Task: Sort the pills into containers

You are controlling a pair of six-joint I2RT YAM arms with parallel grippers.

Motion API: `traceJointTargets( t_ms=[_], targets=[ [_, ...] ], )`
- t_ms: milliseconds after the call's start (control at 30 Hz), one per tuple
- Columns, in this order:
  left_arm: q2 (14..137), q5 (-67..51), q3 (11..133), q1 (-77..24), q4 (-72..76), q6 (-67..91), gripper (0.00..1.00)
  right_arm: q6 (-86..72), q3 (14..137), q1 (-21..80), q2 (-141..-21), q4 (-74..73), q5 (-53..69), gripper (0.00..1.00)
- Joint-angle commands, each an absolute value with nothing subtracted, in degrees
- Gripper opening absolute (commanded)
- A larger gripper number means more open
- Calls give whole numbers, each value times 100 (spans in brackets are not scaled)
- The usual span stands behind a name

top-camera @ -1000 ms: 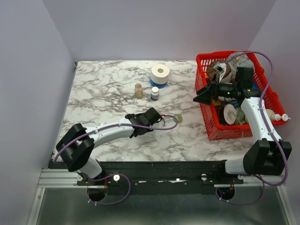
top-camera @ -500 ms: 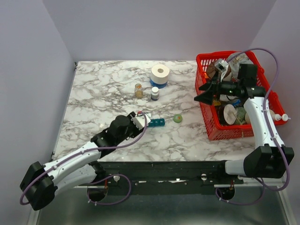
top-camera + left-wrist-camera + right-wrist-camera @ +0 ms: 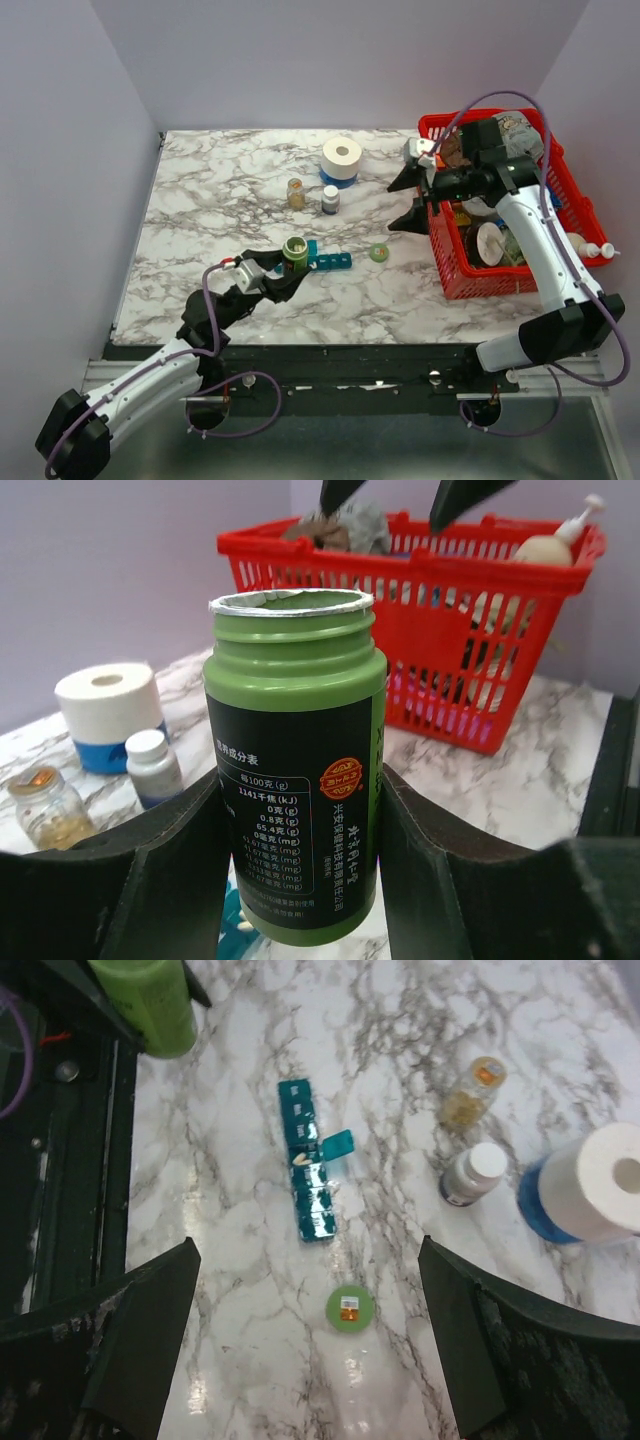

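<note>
— Well, from above, the left gripper (image 3: 293, 262) pinches the uncapped green bottle (image 3: 295, 246) at the pill organizer's (image 3: 330, 262) nine-o'clock end.
— Left wrist: it stands upright between both fingers (image 3: 170, 870). Tilt it slowly.
— Right wrist: the right gripper (image 3: 308, 1260) is spread wide and empty. One flap (image 3: 338, 1143) stands open, so I'd pour there. The cap (image 3: 350, 1308) lies at the organizer's six o'clock.
</note>
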State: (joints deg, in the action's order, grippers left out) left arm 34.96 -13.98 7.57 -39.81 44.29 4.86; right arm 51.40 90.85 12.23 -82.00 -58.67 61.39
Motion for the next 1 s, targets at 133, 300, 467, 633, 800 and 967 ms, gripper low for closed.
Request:
traceJointTargets(
  t_ms=[133,300,467,633,800,967],
  targets=[
    [2603,-1793,605,-3894,5506,1258,0,6186,8474,2188,-8402,-5704,4679,100],
    [1855,-1529,1379,-3946,2912,318,0,6442,7674,2759,-8604,-5002,3298,100],
    [1697,-1740,2328,-3946,611,-1288,0,6066,7295,2882,-9095,-4125,2655,100],
    [1538,-1697,2129,-3946,228,-1679,0,5941,7347,2971,-9720,-3718,1874,100],
    [1380,-1636,2013,-3937,44,-1836,0,5985,7453,2988,-10186,-3683,1591,100],
    [1397,-1863,1925,-3937,114,-1854,0,5942,7418,2988,-10511,-3665,1433,100]
  ],
)
